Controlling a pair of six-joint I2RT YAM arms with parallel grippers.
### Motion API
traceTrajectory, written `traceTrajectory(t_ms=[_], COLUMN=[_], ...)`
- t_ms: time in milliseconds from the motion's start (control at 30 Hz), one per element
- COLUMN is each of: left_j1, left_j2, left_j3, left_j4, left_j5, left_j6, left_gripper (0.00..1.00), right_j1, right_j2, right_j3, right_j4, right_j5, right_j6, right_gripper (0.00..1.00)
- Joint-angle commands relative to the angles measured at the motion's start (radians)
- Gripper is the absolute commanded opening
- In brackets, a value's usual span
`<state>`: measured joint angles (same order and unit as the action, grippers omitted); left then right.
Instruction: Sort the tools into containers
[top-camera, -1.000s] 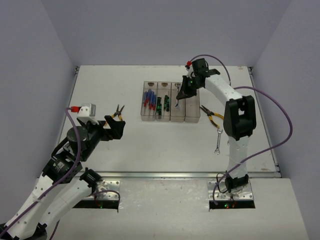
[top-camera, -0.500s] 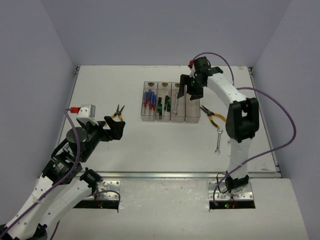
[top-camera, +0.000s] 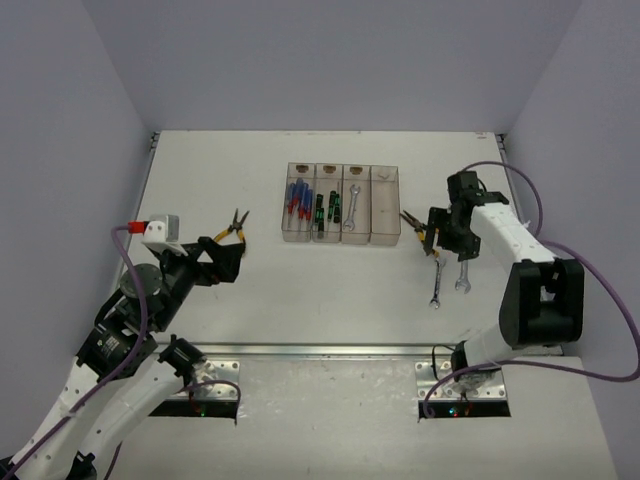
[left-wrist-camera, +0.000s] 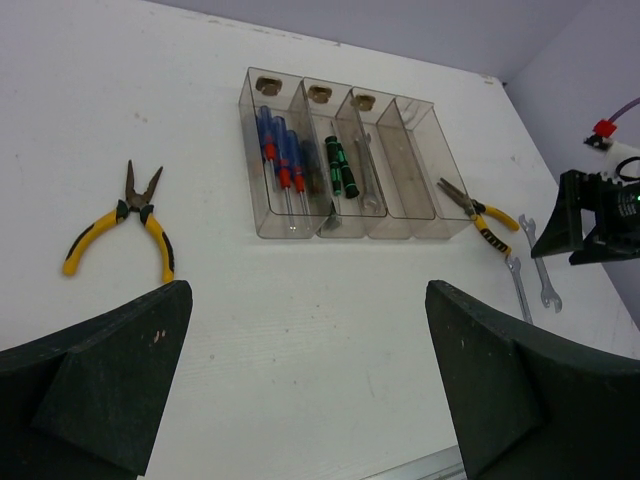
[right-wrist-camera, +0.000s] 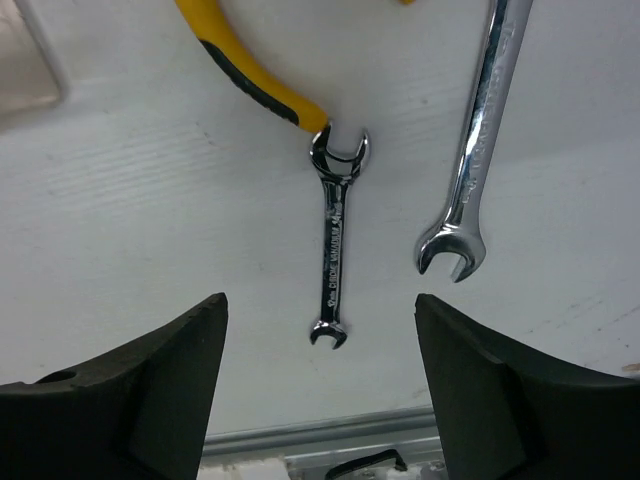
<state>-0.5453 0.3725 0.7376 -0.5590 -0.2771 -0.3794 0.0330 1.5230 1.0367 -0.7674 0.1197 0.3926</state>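
Right tool (right-wrist-camera: 320, 310) wide, left tool (left-wrist-camera: 308, 300) wide, bins (left-wrist-camera: 412, 190) hold screwdrivers (left-wrist-camera: 282, 165), one wrench (left-wrist-camera: 367, 180)

Left arm (top-camera: 120, 350) bent low on its own side, forearm angled up and inward; left gripper (top-camera: 224, 259) points forward and toward the middle, jaws spread wide, nothing between them; in the left wrist view its two dark fingers (left-wrist-camera: 95, 385) sit at opposite lower corners. Right arm (top-camera: 520, 290) folded at the elbow, white forearm reaching forward and slightly inward; right gripper (top-camera: 447, 243) aimed downward, jaws parted wide, holding nothing; both pads visible in the right wrist view, well apart.
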Motion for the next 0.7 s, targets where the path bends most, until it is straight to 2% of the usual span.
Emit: traceTrajectory(t_ms=[0, 333, 533, 633, 667], left_j1=[-0.012, -0.033, -0.039, -0.042, -0.043], left_j2=[-0.006, 0.001, 0.018, 0.023, 0.024], left_j3=[-0.007, -0.007, -0.007, -0.007, -0.007], left_j4=[0.041, 0.042, 0.044, 0.044, 0.045], left_j5=[-0.006, -0.009, -0.004, -0.003, -0.002], left_j6=[-0.010, -0.012, -0.012, -0.012, -0.012], left_gripper=[1.00, 1.00, 1.00, 1.00, 1.00], right_j1=[0.003, 0.002, 0.001, 0.001, 0.001], right_j2=[0.046, 0.153, 0.264, 0.288, 0.298], right_j3=[-0.046, -0.117, -0.134, -0.137, -0.137], right_j4=[0.009, 0.061, 0.137, 0.144, 0.144], right_j5=[0.071, -0.063, -0.083, -0.078, -0.082], right_j6=[-0.038, -0.068, -0.075, -0.080, -0.083], right_gripper=[0.74, 0.61, 0.45, 0.34, 0.27])
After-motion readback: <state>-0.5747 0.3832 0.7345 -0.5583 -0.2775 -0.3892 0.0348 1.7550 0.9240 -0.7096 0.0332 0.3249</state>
